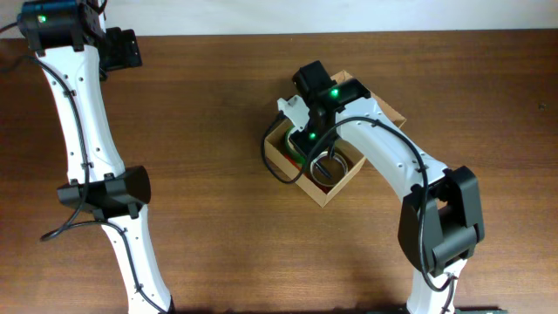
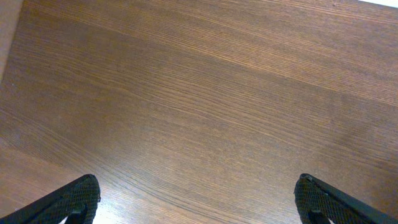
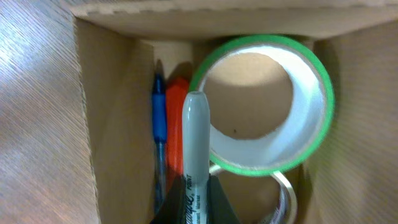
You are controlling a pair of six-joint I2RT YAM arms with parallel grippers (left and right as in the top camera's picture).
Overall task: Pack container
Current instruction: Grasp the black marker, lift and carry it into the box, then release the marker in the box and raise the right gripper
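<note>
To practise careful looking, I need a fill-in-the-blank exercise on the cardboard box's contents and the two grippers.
1. The container holds a tape roll with a ____ rim.
2. The right gripper holds a marker with a ____ body.
3. Against the container's wall, beside the marker, lies a pen coloured ____.
4. The left gripper hangs ____ over the table.

Missing words: green; grey; blue; open.

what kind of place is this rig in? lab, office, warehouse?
Most likely a lab-style tabletop robot station, not a warehouse line: a bare wooden table, a left arm and right arm over it, and a small cardboard container holding office bits, a green tape roll and a marker.
</note>
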